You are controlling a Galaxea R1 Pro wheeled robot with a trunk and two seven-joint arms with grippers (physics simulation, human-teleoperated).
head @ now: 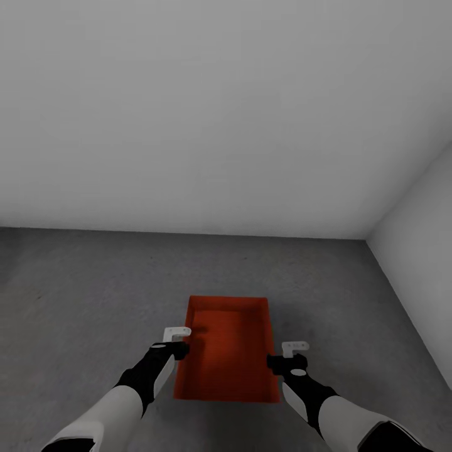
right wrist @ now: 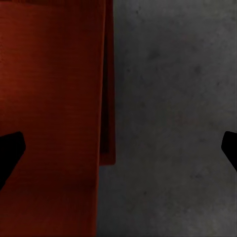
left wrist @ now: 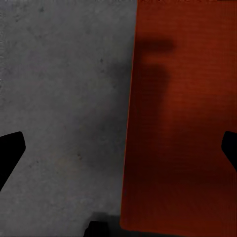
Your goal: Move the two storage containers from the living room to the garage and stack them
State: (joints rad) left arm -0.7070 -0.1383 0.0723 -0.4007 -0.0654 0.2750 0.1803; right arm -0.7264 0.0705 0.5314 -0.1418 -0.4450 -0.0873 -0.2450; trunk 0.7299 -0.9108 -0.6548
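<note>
An orange-red open-topped storage container (head: 229,351) rests on a second one on the dark grey concrete floor (head: 81,295) of the garage, near a pale wall corner. My left gripper (head: 179,344) hovers over its left long wall and my right gripper (head: 284,359) over its right long wall. In the left wrist view, the open left gripper (left wrist: 118,148) straddles the container's edge (left wrist: 173,123) from above, fingertips far apart. In the right wrist view, the right gripper (right wrist: 118,148) is just as wide open above the container (right wrist: 49,98). A darker red strip (right wrist: 108,98) runs beside that wall; it belongs to the second container beneath.
Plain pale grey walls (head: 220,125) close the room ahead and at the right (head: 420,238), meeting in a corner. Bare mottled concrete stretches to the left of the container and between it and the right wall.
</note>
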